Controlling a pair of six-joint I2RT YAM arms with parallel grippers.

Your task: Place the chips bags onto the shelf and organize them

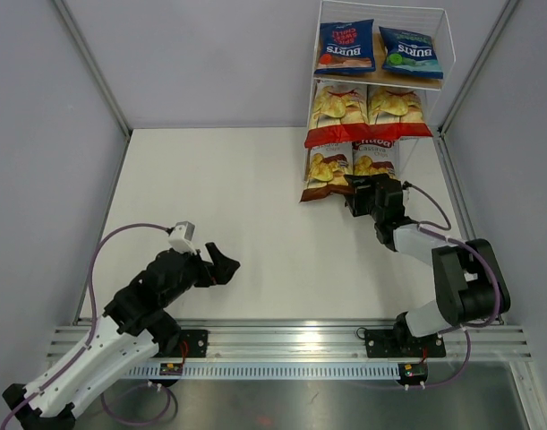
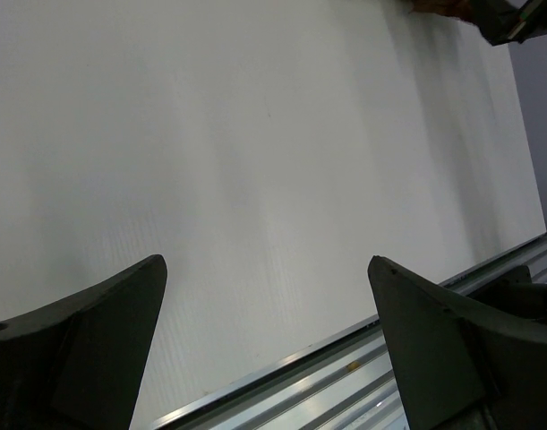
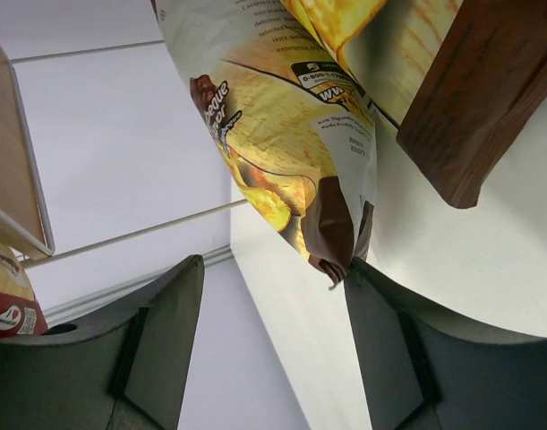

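Right gripper [image 1: 366, 186] gapes at brown bag [image 3: 282, 134] edge; left gripper [image 1: 224, 262] over table [image 1: 255, 179].

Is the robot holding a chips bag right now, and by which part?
No, nothing is held. The left gripper is open over the table. The right gripper is open; a brown bag corner hangs between its fingers, not pinched.

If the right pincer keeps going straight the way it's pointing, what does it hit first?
The right pincer would most likely meet the brown chips bag first; its bottom corner hangs just ahead, near one finger.
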